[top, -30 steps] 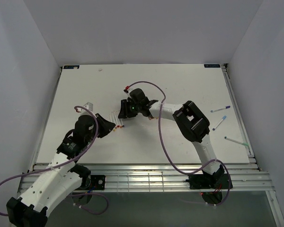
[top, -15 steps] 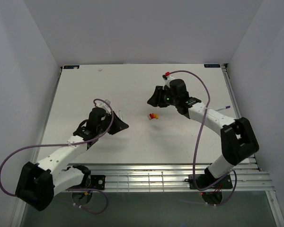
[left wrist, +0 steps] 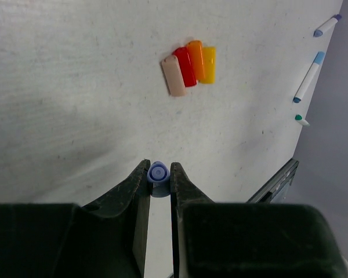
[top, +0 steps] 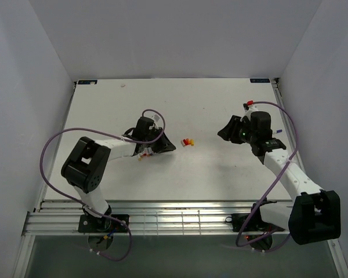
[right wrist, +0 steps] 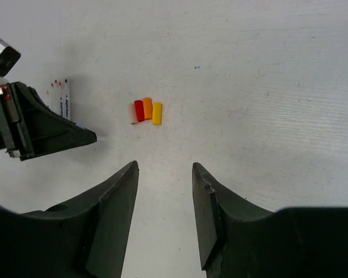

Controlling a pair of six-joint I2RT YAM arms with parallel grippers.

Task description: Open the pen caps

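Several loose pen caps (top: pixel 188 142), pink, red, orange and yellow, lie side by side mid-table; they also show in the left wrist view (left wrist: pixel 189 66) and the right wrist view (right wrist: pixel 146 111). My left gripper (left wrist: pixel 158 168) is shut on a blue-purple pen cap (left wrist: pixel 157 172), seen end-on between the fingertips. In the top view the left gripper (top: pixel 169 146) is just left of the caps. My right gripper (right wrist: pixel 164 168) is open and empty, right of the caps and facing them (top: pixel 222 130).
Uncapped white pens (right wrist: pixel 61 92) (top: pixel 142 155) lie beside the left gripper. Three capped pens lie near the right table edge: purple (left wrist: pixel 327 25), blue (left wrist: pixel 309 77) and green (left wrist: pixel 301 120). The table's right rail (left wrist: pixel 275 182) runs nearby.
My right gripper has pulled back from the left gripper to the right side. The loose caps now lie in the open mid-table. My left gripper has moved right toward them.
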